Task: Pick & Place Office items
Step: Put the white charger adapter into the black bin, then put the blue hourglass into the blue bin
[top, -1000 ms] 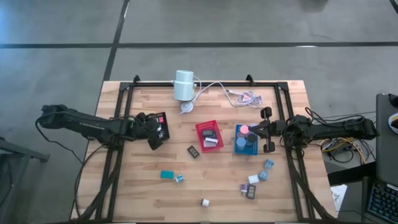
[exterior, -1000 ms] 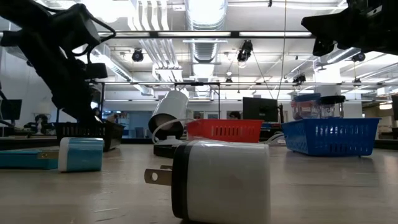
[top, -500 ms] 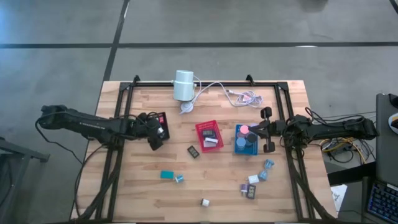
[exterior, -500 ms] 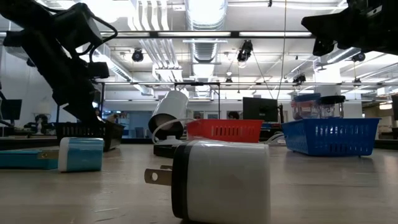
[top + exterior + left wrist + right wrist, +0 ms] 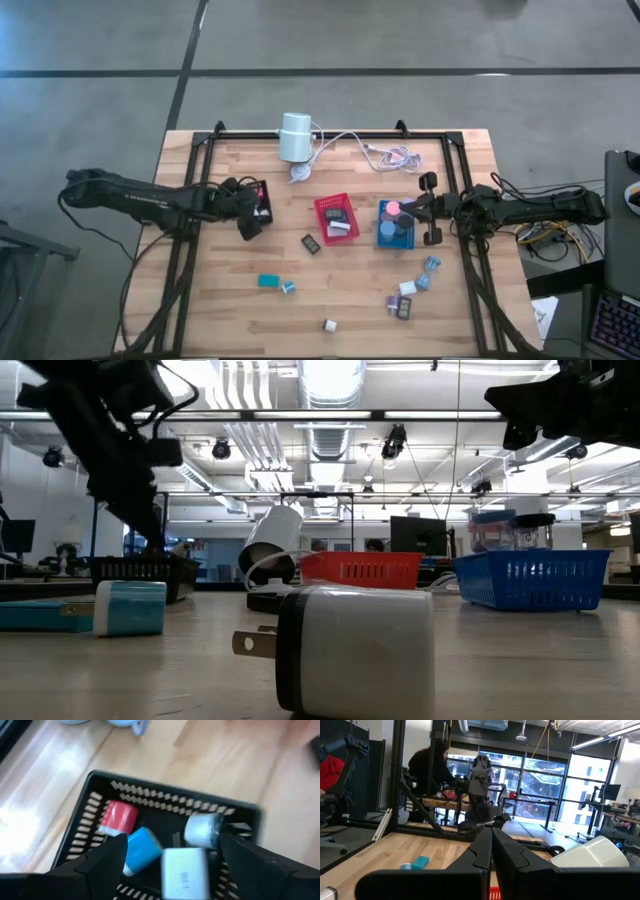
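Loose office items lie near: white plug block (image 5: 329, 325), teal block (image 5: 268, 281), both nearer than the left gripper (image 5: 247, 207), fingers spread, empty, over the black tray (image 5: 263, 186) holding dropped pieces. Left arm is nearer them; right gripper (image 5: 428, 209), closed, waits beside the blue tray (image 5: 383, 237).

four small items (image 5: 165, 847) lie in the left tray (image 5: 150, 795); others, perhaps blocks (image 5: 405, 297), lie scattered nearer.

Black tray (image 5: 150, 795): red roll (image 5: 119, 816), blue block (image 5: 141, 848), white charger (image 5: 183, 870), grey piece (image 5: 202, 829); wood-grain table (image 5: 350, 300).
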Tool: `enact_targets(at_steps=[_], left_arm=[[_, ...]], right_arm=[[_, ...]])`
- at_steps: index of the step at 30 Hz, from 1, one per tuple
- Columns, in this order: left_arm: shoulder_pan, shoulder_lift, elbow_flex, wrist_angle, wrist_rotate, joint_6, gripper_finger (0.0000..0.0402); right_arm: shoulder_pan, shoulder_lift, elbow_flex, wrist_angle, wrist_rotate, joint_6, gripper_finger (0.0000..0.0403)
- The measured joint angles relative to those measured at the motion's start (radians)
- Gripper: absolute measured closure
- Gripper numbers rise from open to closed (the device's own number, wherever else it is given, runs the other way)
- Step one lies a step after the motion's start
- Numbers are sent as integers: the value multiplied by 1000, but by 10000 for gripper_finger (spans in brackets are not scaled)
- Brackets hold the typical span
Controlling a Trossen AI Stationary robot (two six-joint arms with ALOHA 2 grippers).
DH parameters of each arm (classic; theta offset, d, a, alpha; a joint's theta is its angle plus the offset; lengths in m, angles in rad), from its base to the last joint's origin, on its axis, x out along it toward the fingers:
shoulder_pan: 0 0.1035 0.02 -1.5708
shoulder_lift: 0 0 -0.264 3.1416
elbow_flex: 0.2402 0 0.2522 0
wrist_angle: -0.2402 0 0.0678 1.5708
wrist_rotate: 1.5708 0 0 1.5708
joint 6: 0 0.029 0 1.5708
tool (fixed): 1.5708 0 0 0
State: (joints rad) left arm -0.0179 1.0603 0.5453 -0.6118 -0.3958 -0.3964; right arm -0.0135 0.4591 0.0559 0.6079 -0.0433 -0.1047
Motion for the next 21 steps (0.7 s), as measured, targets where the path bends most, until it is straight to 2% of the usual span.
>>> enact_targets(at_steps=[5,9,14,17,21], left_arm=[[28,0,93,-81,87,0,76],[32,0,145,-162,53,24,84],[25,-43,174,-138,43,131,106],[16,-120,171,-54,92,173,144],[16,-229,170,40,218,251,236]], right_arm=[[0,0,0,0,0,0,394],[0,0,0,-2,0,0,394],[0,0,0,-7,0,0,394],[0,0,0,-7,0,0,394],[0,0,0,-6,0,0,394]])
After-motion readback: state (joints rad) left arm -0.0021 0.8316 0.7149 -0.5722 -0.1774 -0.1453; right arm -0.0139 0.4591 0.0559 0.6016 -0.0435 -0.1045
